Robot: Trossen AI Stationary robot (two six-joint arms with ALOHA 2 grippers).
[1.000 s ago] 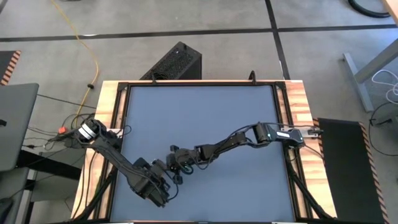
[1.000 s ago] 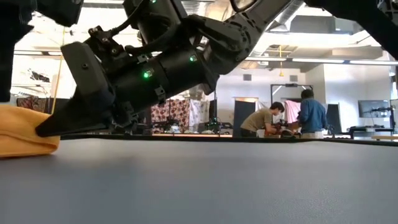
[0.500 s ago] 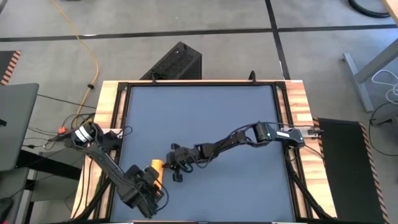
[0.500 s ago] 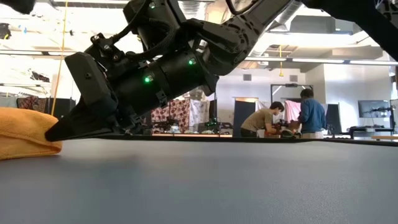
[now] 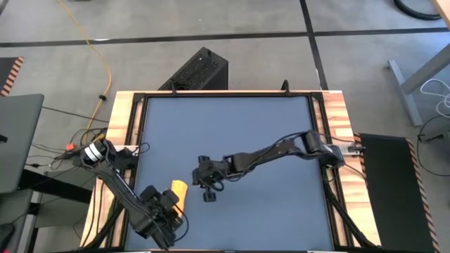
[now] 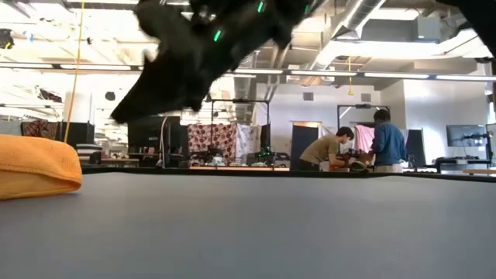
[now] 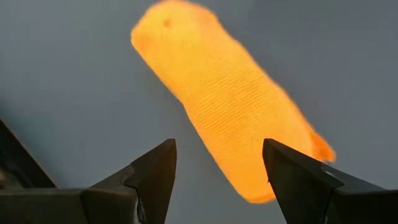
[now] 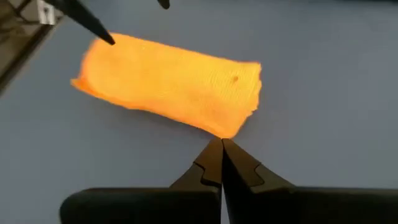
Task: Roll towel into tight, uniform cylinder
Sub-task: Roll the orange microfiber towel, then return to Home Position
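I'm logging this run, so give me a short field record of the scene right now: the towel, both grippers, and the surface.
towel: yellow towel in a stubby roll, lying free near the table's front-left part
left gripper: left gripper open, beside the roll, not touching it
right gripper: right gripper shut and empty, raised off the table, apart from the roll
surface: dark table mat
task state: towel rolled, neither gripper holding it
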